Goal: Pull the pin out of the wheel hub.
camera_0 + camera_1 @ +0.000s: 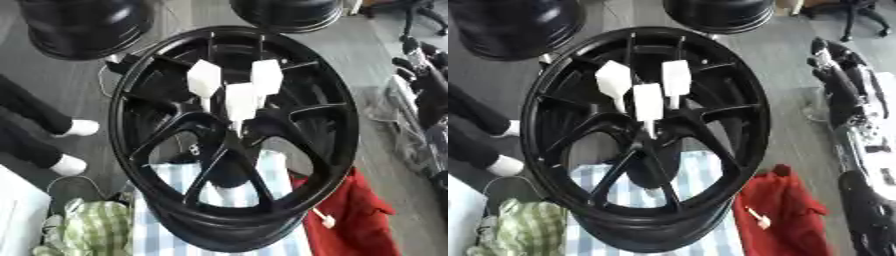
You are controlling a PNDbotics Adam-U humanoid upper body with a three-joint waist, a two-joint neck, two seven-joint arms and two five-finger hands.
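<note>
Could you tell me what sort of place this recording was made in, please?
Probably a workshop or a wheel-assembly test area: a black wheel with three white pins in its hub stands over a checked cloth, and more black rims sit on the grey floor behind it.

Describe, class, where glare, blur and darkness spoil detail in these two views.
Left eye view: pins glare flat white, edges soft; wheel hub black, spokes merging. Right eye view: right arm blurred at the edge; sheen on the upper-left rim.
</note>
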